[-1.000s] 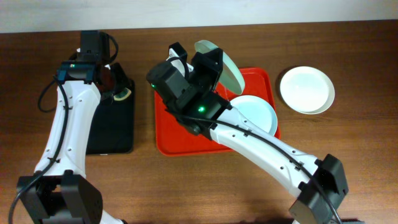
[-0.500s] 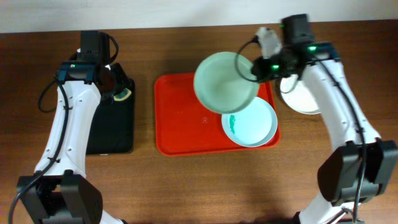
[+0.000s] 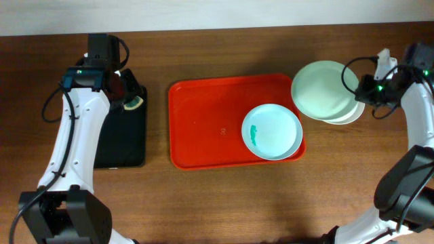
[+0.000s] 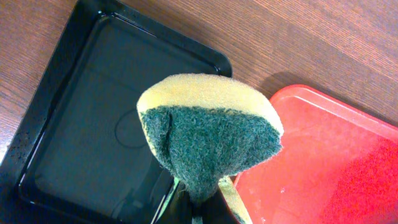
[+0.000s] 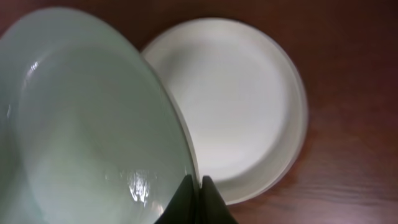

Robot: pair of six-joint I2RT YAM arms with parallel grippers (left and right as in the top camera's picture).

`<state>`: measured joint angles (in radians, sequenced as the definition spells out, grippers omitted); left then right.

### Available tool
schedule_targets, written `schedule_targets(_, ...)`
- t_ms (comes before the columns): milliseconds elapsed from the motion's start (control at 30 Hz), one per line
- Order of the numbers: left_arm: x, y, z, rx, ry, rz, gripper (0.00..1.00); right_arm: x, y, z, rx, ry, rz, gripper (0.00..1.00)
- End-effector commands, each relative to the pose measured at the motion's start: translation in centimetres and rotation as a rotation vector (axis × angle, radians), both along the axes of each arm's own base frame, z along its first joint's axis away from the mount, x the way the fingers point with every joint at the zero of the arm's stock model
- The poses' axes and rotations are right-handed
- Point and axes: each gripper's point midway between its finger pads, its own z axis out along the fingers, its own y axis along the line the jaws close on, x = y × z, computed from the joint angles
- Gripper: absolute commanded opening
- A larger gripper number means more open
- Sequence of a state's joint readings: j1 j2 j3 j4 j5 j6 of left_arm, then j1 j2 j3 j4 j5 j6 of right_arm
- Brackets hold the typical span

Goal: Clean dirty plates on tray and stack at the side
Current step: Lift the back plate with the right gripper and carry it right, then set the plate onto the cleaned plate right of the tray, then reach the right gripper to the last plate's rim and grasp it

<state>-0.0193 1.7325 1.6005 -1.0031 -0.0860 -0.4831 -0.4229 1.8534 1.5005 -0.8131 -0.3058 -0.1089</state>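
You see left arm (image 3: 68,146): white links, black joints, looping black cable, green LED (image 3: 80,70) | right arm (image 3: 417,115): same white-black build | right gripper (image 5: 199,185): black fingers (image 5: 180,206)

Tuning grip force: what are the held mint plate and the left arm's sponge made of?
Pale mint round plate: hard and glossy, likely glazed ceramic or melamine; sharp light glints. Yellow-and-green sponge: soft yellow foam with a coarse matte green scouring layer, folded where pinched.

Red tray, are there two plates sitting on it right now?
No, the overhead view shows just one plate, marked with a teal smear, lying on the red tray.
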Motion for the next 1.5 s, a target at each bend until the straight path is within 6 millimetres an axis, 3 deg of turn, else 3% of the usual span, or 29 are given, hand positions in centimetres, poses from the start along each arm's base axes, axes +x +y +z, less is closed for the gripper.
schedule_targets(0,0.0,0.4,-0.2,0.019,0.004,-0.003,0.00,-0.4,-1.6,-2.2,0.023,0.015,-0.140,0.04)
schedule_targets(200,0.0,0.4,-0.2,0.019,0.004,-0.003,0.00,0.3,-2.5,-3.8,0.025,-0.027,-0.222,0.04)
schedule_targets(400,0.0,0.4,-0.2,0.019,0.005,-0.003,0.00,0.2,-4.5,-3.8,-0.073,-0.021,-0.270,0.04)
schedule_targets(667,0.0,0.4,-0.2,0.019,0.005,-0.003,0.00,-0.1,-5.3,-4.2,-0.115,-0.005,-0.293,0.05)
schedule_targets(767,0.0,0.4,-0.2,0.019,0.005,-0.003,0.00,0.0,-5.4,-4.5,-0.119,0.000,-0.294,0.10)
schedule_targets(800,0.0,0.4,-0.2,0.019,0.005,-0.003,0.00,-0.1,-5.4,-4.5,-0.118,0.002,-0.294,0.22)
schedule_targets(833,0.0,0.4,-0.2,0.019,0.006,-0.003,0.00,0.0,-5.3,-4.6,-0.118,0.003,-0.293,0.43)
schedule_targets(867,0.0,0.4,-0.2,0.019,0.007,-0.003,0.00,0.0,-5.0,-4.6,-0.118,0.004,-0.286,0.90)
schedule_targets(900,-0.1,0.4,-0.2,0.019,0.007,-0.003,0.00,0.0,-4.8,-4.6,-0.117,0.008,-0.278,0.99)
schedule_targets(933,-0.1,0.4,-0.2,0.019,0.007,-0.003,0.00,0.0,-4.4,-4.6,-0.117,0.017,-0.267,0.99)
schedule_targets(1067,-0.1,0.3,-0.2,0.017,0.007,-0.004,0.00,1.1,0.2,-3.1,-0.073,-0.030,-0.053,0.99)
schedule_targets(1167,-0.1,0.2,-0.2,0.012,0.008,-0.006,0.00,2.4,6.9,-1.6,0.001,-0.120,0.231,0.97)
schedule_targets(1367,-0.1,0.2,-0.2,0.012,0.008,-0.006,0.00,1.0,16.6,-3.0,-0.052,-0.080,0.611,0.91)
schedule_targets(1467,-0.1,0.2,-0.2,0.012,0.008,-0.006,0.00,0.3,17.4,-4.9,-0.208,-0.010,0.679,0.91)
